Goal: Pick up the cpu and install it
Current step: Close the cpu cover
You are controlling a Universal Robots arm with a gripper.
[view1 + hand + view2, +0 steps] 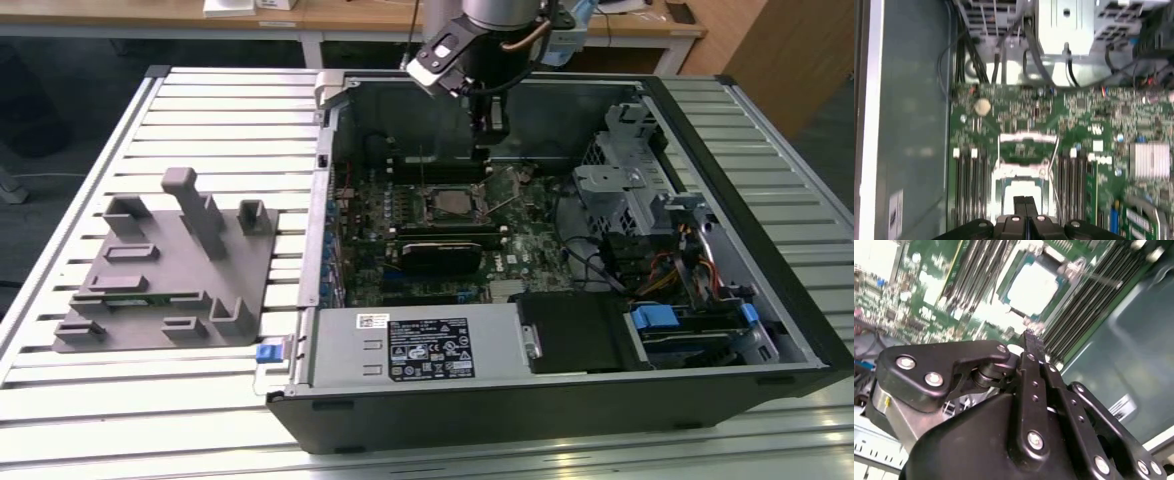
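In the exterior view the hand (483, 150) hangs inside the open computer case (534, 420), clenched on nothing. The cpu (449, 206) lies in its socket on the motherboard (534, 250), near the fingertips but apart from them. A grey fixture (160, 275) stands on the counter (134, 400), well away from the hand toward the exterior view's left.

In the second wrist view the hand (1030, 340) has its fingers pressed together, and the pale cpu (1033, 287) lies just beyond their tips.

In the first wrist view the hand (1025, 202) is likewise clenched, with the cpu (1021, 189) just beyond its tips.
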